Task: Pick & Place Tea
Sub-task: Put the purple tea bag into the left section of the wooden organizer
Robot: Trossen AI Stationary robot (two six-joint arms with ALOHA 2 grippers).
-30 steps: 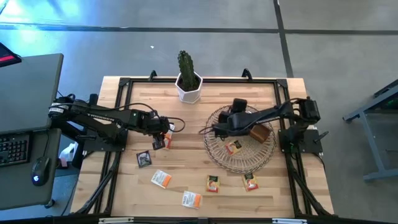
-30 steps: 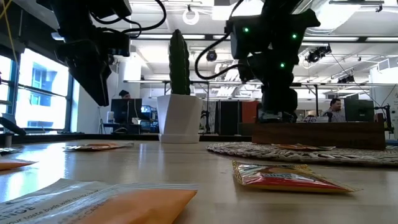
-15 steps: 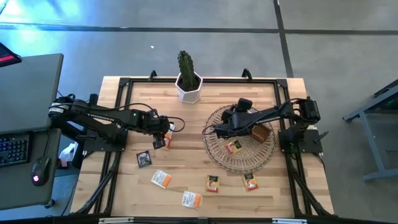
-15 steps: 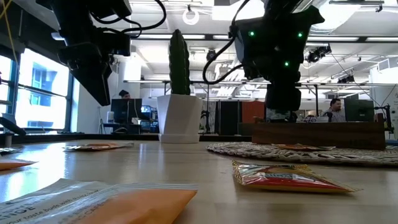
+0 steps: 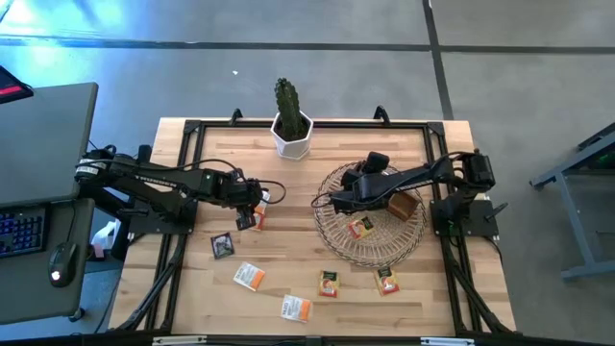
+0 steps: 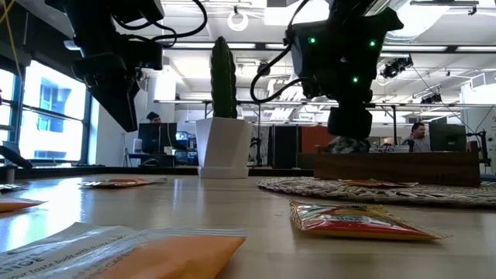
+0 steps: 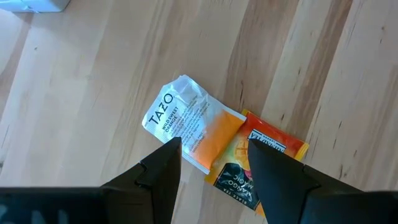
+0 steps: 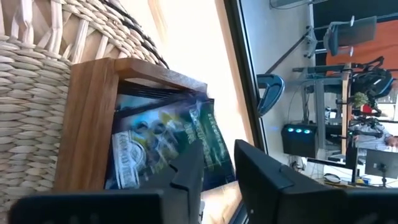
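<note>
Several tea sachets (image 5: 249,277) lie loose on my pale wooden counter (image 5: 192,298), along its near half; one more (image 5: 361,228) rests in the round wicker tray (image 5: 336,235) on the right, and a potted cactus (image 5: 290,120) stands at the far edge; grey floor surrounds the counter, a desk with a keyboard (image 5: 21,231) sits off to the left, and the low view looks into an open office with a person (image 6: 419,136) seated at a monitor.

My left end effector (image 7: 211,163) hovers low over the left-centre of the counter, fingers (image 7: 163,163) spread apart, directly above a white-and-orange sachet (image 7: 186,127) that overlaps a yellow-red one (image 7: 264,152); it grips nothing.

My right arm reaches in over the tray; its end effector (image 8: 217,168) sits at the brown wooden box (image 8: 87,118) on the tray's right side; its fingers stand a little apart, and a dark green-labelled sachet (image 8: 168,143) sits in the box just ahead of them; I cannot tell whether they touch it.
</note>
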